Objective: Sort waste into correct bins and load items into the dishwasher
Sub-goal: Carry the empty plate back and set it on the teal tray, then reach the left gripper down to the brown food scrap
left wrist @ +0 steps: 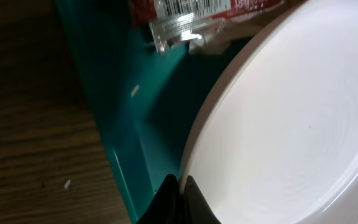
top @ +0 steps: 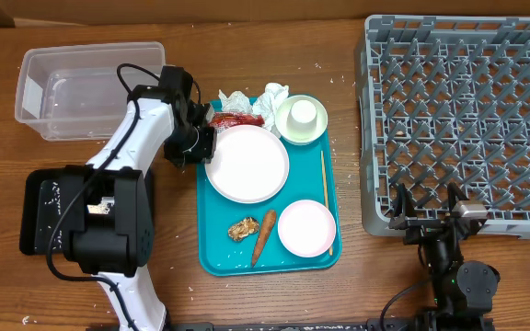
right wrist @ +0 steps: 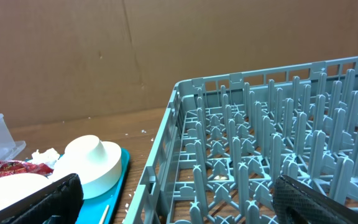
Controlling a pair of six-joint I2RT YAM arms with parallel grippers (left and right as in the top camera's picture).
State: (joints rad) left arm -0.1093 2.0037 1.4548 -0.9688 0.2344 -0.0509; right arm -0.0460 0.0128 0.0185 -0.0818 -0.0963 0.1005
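My left gripper [top: 198, 144] is shut on the left rim of the large white plate [top: 247, 164], which lies on the teal tray [top: 270, 265]. The left wrist view shows the fingers [left wrist: 179, 190] pinching the plate's rim [left wrist: 291, 124], with the red wrapper [left wrist: 197, 12] just beyond. The red wrapper [top: 237, 119] and white napkins [top: 274, 92] lie at the tray's back. A bowl holding an upturned cup [top: 302, 117], a smaller bowl [top: 306, 227], a chopstick [top: 324, 188], a carrot piece [top: 263, 235] and a brown lump [top: 242, 229] are also on the tray. My right gripper [top: 426, 221] is open and empty at the grey rack's [top: 467, 119] front edge.
The clear tub [top: 90, 87] stands at the back left. The black tray [top: 37, 211] lies at the left, partly hidden under the left arm's base. Rice grains are scattered on the wood. The right wrist view shows the rack's pegs [right wrist: 260, 155] and the bowl with the cup [right wrist: 92, 165].
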